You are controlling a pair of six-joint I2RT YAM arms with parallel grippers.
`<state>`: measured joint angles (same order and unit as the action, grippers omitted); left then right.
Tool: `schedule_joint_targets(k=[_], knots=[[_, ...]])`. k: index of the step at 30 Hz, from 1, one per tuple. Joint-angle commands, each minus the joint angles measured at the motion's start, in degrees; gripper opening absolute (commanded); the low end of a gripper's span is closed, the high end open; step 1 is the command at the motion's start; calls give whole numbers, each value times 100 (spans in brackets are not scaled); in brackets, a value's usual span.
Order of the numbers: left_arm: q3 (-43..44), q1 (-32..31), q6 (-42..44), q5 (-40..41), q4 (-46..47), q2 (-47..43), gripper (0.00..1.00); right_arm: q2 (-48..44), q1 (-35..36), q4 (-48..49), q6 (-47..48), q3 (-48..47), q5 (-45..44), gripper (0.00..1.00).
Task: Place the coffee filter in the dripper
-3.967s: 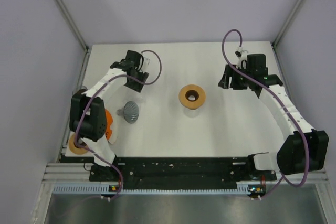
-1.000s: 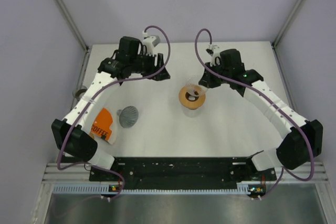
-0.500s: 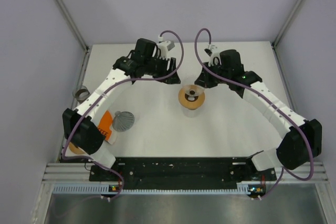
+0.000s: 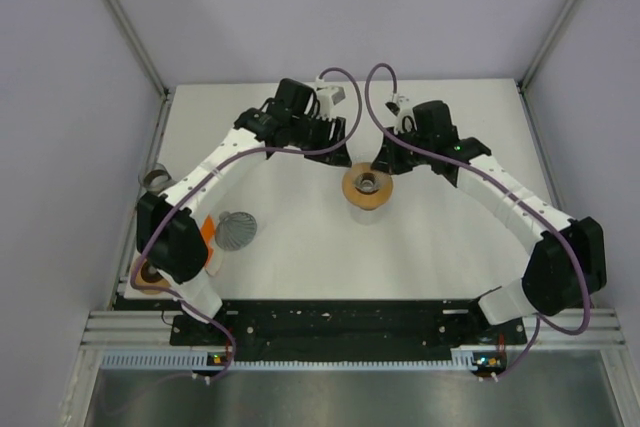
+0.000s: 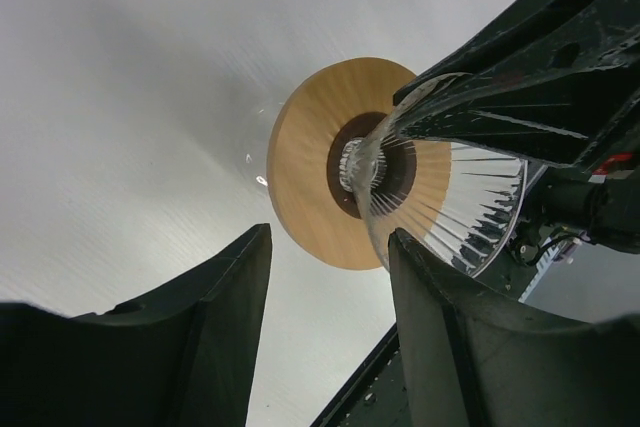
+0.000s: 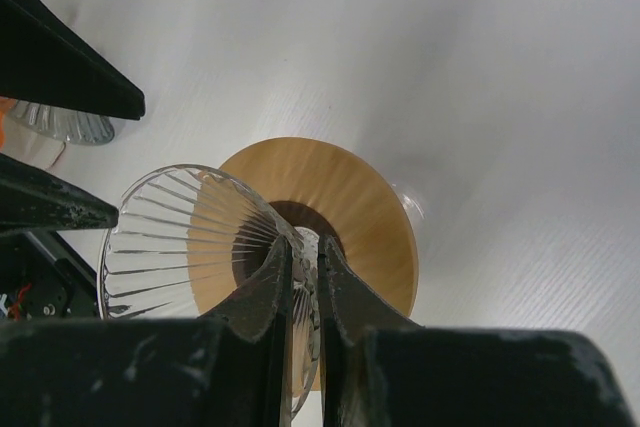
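Note:
My right gripper is shut on the rim of a clear ribbed glass cone. The cone tilts with its tip at the dark hole of the wooden dripper ring. My left gripper hangs open just left of the ring, with nothing between its fingers. One finger is close beside the cone's rim. A grey pleated cone lies on the table far to the left, away from both grippers.
An orange coffee pack lies beside the grey cone under the left arm's elbow. A small grey cup stands at the table's left edge. A round wooden piece sits at the near left corner.
My left gripper has swung right, closing in on the wooden ring, its jaws narrowing a little. The right gripper has shifted slightly left, bringing the glass cone over the ring's hole.

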<state>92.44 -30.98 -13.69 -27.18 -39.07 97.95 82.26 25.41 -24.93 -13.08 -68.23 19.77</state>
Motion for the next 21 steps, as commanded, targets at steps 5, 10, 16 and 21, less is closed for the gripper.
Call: schedule_joint_targets(k=[5,10,16,21], knots=[[415,-145,-116,-183,242,128,53,247,-10,208,121,-42,45,0],[301,-189,-98,-226,277,215,38,273,-18,190,183,29,-52,0],[-7,-206,-204,-341,286,461,25,317,-10,199,306,151,-26,0],[-279,-207,-186,-349,347,497,8,308,-10,278,420,353,45,0]])
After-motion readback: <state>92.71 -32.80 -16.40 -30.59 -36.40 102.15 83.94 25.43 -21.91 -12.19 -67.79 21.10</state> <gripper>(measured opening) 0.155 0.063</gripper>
